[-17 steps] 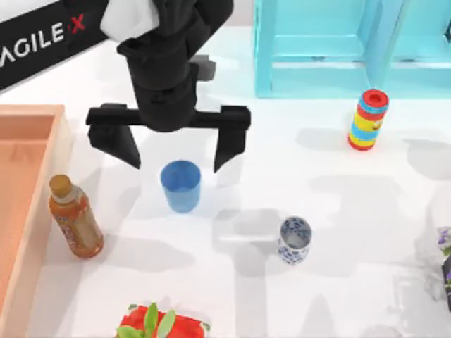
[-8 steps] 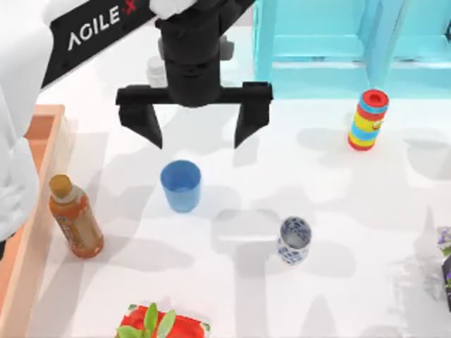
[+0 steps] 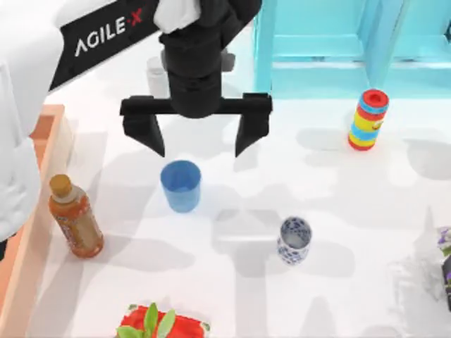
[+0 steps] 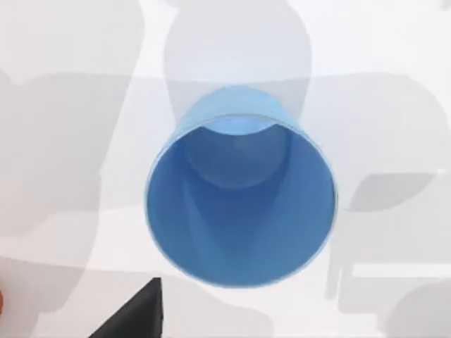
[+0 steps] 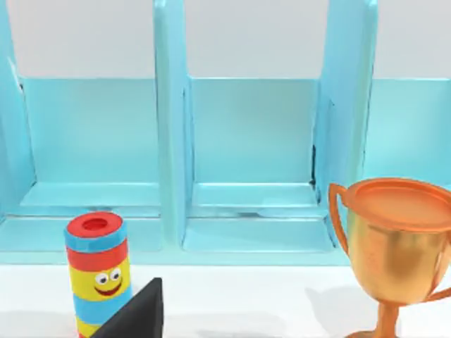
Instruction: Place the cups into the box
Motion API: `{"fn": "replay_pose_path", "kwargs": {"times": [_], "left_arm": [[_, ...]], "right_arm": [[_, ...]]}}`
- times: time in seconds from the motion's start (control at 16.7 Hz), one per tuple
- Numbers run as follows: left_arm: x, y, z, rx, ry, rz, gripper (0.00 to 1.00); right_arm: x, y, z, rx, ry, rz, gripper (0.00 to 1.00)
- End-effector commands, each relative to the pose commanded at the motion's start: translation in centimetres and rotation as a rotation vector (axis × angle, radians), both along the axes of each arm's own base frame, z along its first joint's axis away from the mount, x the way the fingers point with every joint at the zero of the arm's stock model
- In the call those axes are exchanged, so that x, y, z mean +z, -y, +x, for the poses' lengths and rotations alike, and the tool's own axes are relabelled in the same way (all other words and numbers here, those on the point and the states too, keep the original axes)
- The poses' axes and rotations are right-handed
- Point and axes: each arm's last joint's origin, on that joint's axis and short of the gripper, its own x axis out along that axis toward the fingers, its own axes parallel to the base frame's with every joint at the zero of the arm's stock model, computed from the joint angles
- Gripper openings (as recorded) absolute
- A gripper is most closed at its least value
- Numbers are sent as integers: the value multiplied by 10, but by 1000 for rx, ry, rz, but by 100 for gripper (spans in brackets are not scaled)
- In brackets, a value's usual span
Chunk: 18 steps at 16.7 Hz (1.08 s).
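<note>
The blue cup (image 3: 181, 184) stands upright on the white table, left of centre. My left gripper (image 3: 197, 137) hovers over the table just behind it, open wide, its fingers (image 3: 144, 132) spread farther apart than the cup is wide. The left wrist view looks straight down into the blue cup (image 4: 239, 204). The white cup with the blue floral pattern (image 3: 294, 239) stands upright to the right and nearer the front. A wall of the orange-brown box (image 3: 28, 246) runs along the table's left edge, partly hidden by my left arm. My right arm stays parked at the right.
An orange tea bottle (image 3: 74, 218) stands beside the box wall. A grey-white capped bottle (image 3: 156, 70) sits behind my left gripper. The turquoise shelf (image 3: 338, 42) fills the back right, with the striped cylinder (image 3: 368, 120) before it. A gold trophy (image 5: 402, 239) shows in the right wrist view.
My left gripper has shifted to the right and turned so its fingers sit level behind the blue cup. Both cups have stayed put.
</note>
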Motion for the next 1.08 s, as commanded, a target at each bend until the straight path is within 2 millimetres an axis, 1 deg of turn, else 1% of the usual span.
{"fn": "replay_pose_path", "kwargs": {"times": [0.24, 0.36, 0.48, 0.66, 1.08], "left_arm": [[-51, 1, 1, 0, 12, -8, 100], [-71, 0, -1, 0, 7, -5, 100], [-79, 0, -2, 0, 4, -3, 100], [-79, 0, -2, 0, 4, -3, 100], [-79, 0, -2, 0, 4, -3, 47]], "right_arm": [[0, 0, 0, 0, 0, 0, 100], [0, 0, 0, 0, 0, 0, 100], [0, 0, 0, 0, 0, 0, 100], [0, 0, 0, 0, 0, 0, 100], [0, 0, 0, 0, 0, 0, 100]]}}
